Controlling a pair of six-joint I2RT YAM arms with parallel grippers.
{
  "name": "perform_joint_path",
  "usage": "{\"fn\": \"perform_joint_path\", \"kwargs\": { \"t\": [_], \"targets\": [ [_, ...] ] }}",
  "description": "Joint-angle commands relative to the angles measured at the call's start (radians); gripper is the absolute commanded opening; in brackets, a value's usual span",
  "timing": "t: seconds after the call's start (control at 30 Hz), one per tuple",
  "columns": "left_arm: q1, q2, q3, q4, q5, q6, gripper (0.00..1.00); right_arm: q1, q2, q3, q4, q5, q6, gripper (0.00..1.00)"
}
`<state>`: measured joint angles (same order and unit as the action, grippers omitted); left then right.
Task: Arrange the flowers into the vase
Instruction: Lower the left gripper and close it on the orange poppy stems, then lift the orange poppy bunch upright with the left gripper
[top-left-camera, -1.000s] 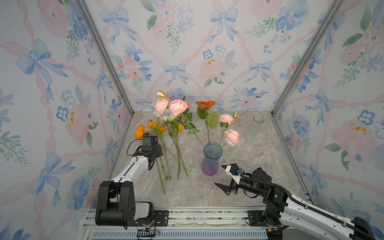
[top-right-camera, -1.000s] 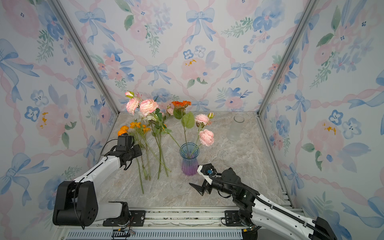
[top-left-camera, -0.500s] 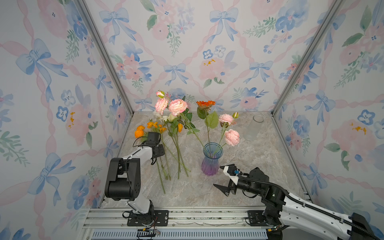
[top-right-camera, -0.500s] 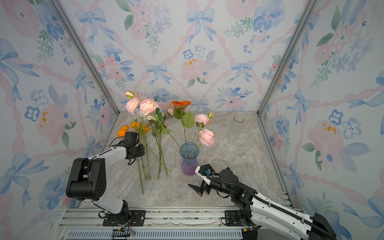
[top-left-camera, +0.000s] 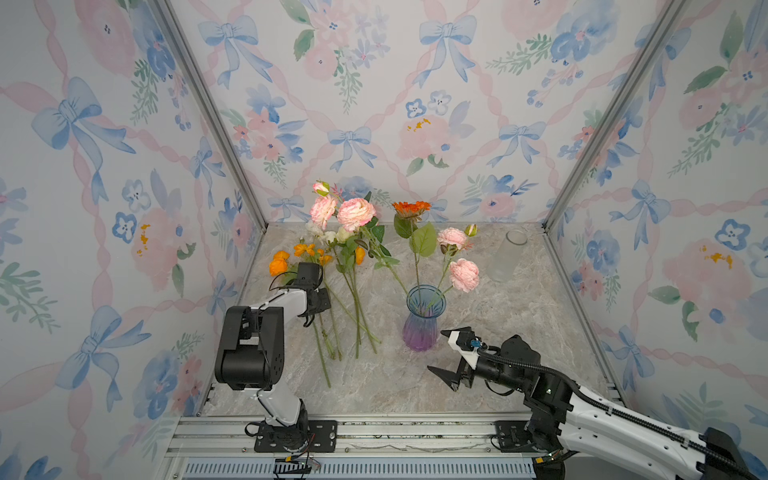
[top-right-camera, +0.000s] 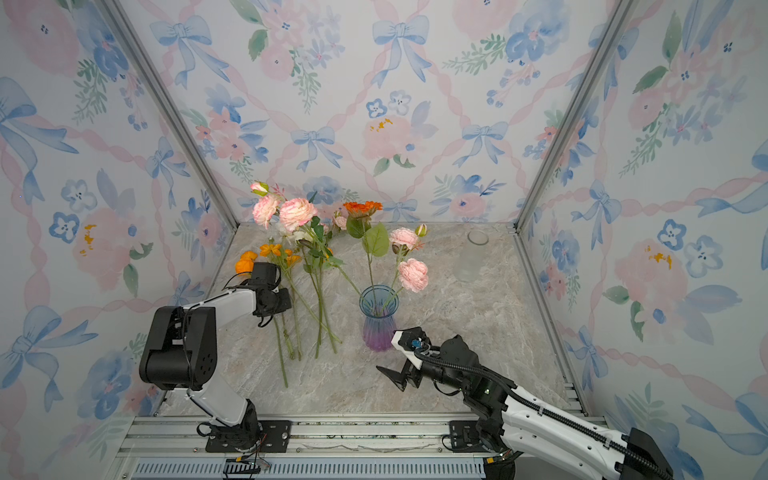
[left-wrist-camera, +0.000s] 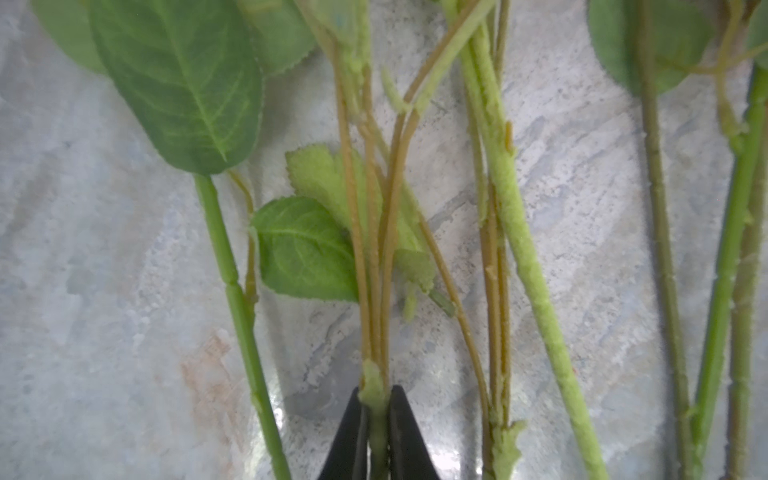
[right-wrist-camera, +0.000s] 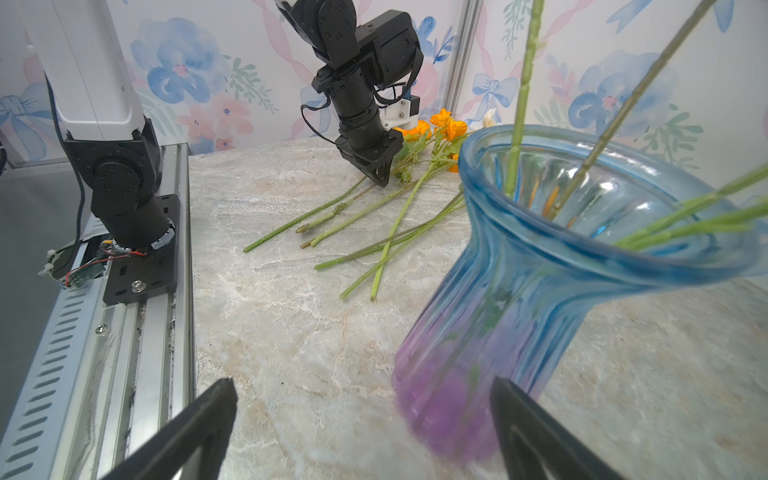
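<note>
Pink ruffled, bright orange and cream flowers (top-left-camera: 355, 214) on green stems and leaves, ribbed vase (top-left-camera: 419, 332) blue above fading to purple below, grey-beige marbled surface (top-left-camera: 519, 332), pale wallpaper (top-left-camera: 374, 104) with blue bows, pink ribbons, watercolour blooms

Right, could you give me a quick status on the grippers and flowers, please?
Left gripper shut on one stem. Right gripper open, empty, near the vase. Neighbouring stems lie close beside the grasp.

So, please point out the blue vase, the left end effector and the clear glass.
blue vase (top-left-camera: 419, 332): a top view, purple lower body.
left end effector (left-wrist-camera: 376, 395): left wrist view, between its fingertips, shut on a flower stem (left-wrist-camera: 372, 380).
clear glass (top-left-camera: 505, 259): a top view, side wall.
</note>
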<state>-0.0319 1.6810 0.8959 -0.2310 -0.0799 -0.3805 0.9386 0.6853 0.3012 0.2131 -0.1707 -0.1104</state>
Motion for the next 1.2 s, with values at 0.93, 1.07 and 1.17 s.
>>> {"fn": "perform_joint_path", "kwargs": {
  "t": [0.93,1.07,1.17],
  "targets": [
    [-0.064,-0.576,-0.093,0.052,-0.431,0.021,0.0,-0.11,-0.102,-0.017,0.004,-0.018,0.034,0.97],
    [-0.068,-0.649,-0.125,0.114,-0.406,0.033,0.0,-0.115,-0.099,-0.017,0.005,-0.02,0.034,0.97],
    [-0.067,-0.676,-0.138,0.127,-0.428,0.031,0.0,-0.114,-0.098,-0.017,0.008,-0.021,0.034,0.97]
  ]
}}
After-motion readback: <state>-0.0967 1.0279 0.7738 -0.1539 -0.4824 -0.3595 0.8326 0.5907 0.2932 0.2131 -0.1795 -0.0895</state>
